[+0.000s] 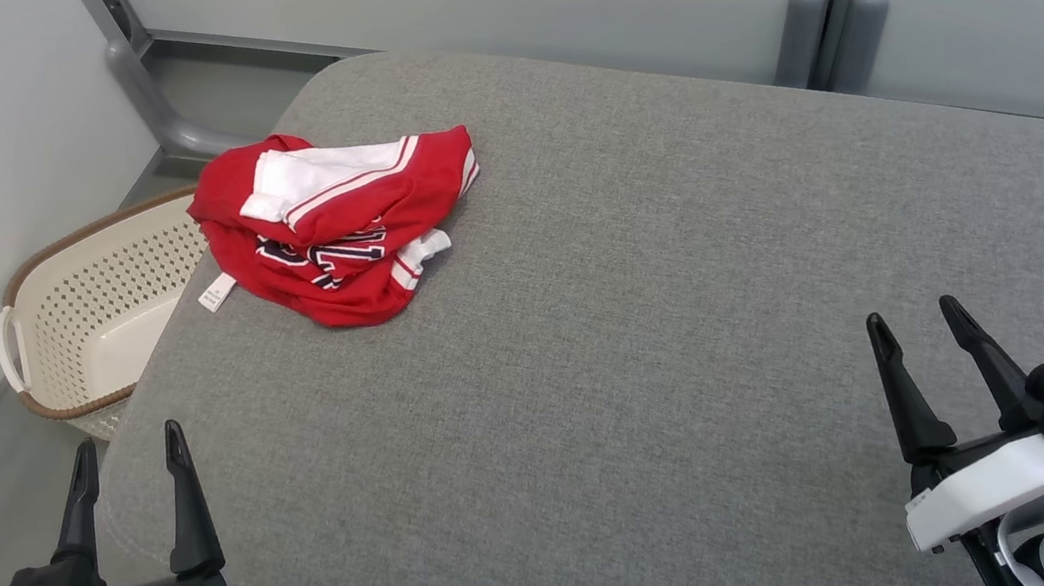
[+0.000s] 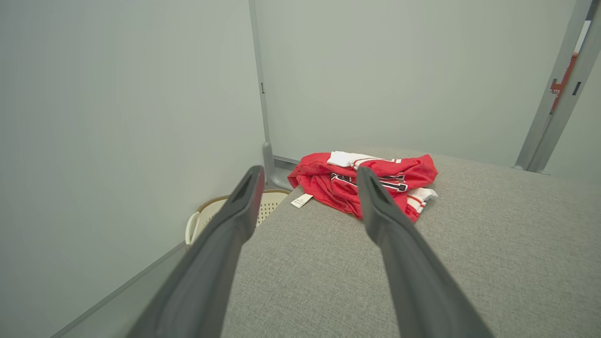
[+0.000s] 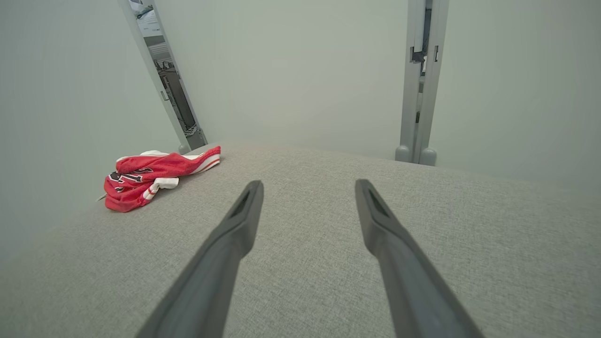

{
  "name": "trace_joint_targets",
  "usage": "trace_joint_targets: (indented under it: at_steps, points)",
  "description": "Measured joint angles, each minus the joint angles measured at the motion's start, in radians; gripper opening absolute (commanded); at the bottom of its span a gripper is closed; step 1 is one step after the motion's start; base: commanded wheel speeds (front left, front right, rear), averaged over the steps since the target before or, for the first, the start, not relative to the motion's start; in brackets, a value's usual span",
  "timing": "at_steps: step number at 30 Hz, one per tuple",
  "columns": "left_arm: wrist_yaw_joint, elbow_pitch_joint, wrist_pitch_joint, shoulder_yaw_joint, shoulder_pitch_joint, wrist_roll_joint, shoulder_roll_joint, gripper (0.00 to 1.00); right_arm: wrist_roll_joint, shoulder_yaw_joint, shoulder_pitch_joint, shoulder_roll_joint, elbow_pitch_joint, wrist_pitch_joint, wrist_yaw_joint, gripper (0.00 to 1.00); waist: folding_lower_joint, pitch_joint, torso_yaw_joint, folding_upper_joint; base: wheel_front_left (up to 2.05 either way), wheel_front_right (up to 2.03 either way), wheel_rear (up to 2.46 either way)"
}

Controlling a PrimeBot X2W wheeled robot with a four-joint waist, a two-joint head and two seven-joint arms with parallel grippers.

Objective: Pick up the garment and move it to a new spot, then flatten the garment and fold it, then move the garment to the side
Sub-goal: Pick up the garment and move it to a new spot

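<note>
While garment sits crumpled at far-left corner of grey cushion, near basket, pickup not begun. Left claw, right claw both spread, empty, well apart from it. Next: left claw reaches forward, pinches bunched fabric.

A red sign on the grey post is showing "119"; the garment is bearing dark print, crumpled and unreadable; its white tag likewise.
</note>
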Motion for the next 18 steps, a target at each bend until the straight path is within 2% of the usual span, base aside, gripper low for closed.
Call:
trace_joint_targets:
  at_steps: [9, 18]
  points:
    - [0.0, -0.001, 0.0, 0.005, 0.001, 0.0, -0.007, 1.0, 0.0, 0.004, 0.0, -0.005, -0.003, 0.005, 0.0, 1.0, 0.0, 0.001, 0.01, 0.0, 0.0, 0.0, 0.0]
    - [-0.001, -0.003, 0.0, 0.017, -0.031, -0.005, -0.011, 1.0, 0.0, -0.003, -0.01, -0.014, -0.019, 0.013, 0.0, 1.0, 0.0, 0.023, -0.023, 0.0, 0.0, 0.0, 0.0]
